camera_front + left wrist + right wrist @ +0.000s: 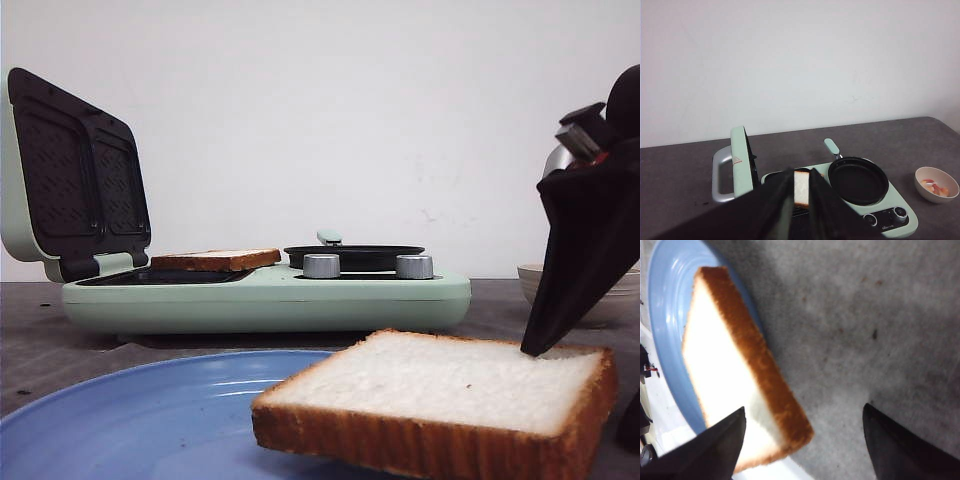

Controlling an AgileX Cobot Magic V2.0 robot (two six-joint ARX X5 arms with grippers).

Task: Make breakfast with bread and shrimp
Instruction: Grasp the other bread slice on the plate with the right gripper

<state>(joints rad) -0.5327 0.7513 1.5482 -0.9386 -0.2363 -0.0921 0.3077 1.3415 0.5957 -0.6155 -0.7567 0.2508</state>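
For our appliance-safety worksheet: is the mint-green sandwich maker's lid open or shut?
Open: the mint-green sandwich maker's lid stands upright, its dark plates exposed.

Front view sits low at table height, facing twelve o'clock; the near bread slice also fills the close, downward right wrist view.

The sandwich maker sits in the middle of the table, its lid standing up like a wall at 9 o'clock. A black pan and two knobs block the right half. A small bowl sits at 3 o'clock. Above the open grill plate there is room to reach down.
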